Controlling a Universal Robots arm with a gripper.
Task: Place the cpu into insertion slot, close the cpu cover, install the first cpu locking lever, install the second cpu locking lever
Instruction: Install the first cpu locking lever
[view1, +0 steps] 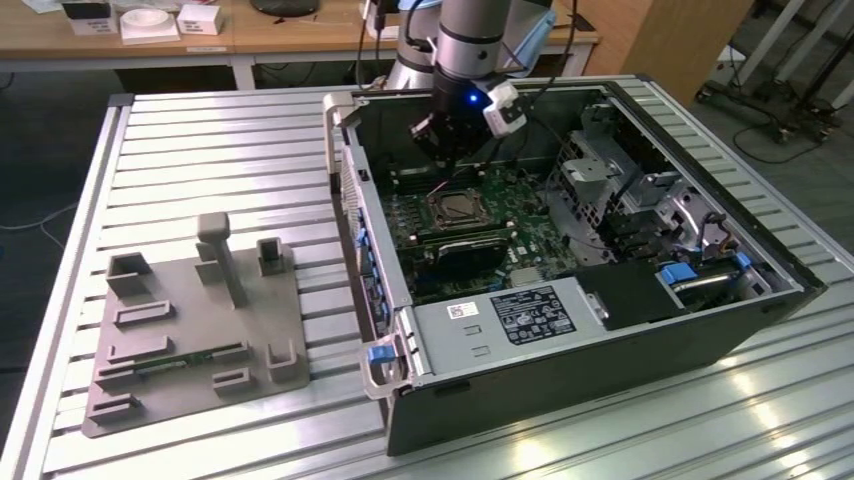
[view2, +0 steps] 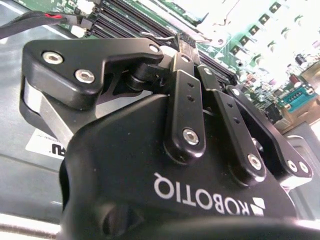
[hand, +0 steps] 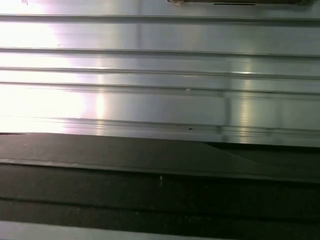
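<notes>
We see the gripper (view1: 451, 152) lowered inside the open computer case (view1: 694, 300), hanging over the green motherboard (view1: 514, 215) at about 12 o'clock of the insertion slot (view1: 459, 207). In the second wrist view its fingers (view2: 186, 107) lie pressed together, clenched with nothing visible between them. The cpu (view1: 462, 208) appears to sit already in the slot as a grey square, with the cpu cover (view1: 442, 199) seemingly down around it; whether the levers are latched we cannot tell.

In our judgement the risks come from how crowded this spot is. The closed tips are near the memory slots (view2: 120, 22) and a thin wire part just past them, so a slightly off descent could scrape the board or slip off a lever. A loose cable (view2: 30, 22) at 10 o'clock in that view could snag the arm. The grey fixture (view1: 194, 325) on the ribbed table (view1: 200, 160) lies well apart, at 9 o'clock of the case
</notes>
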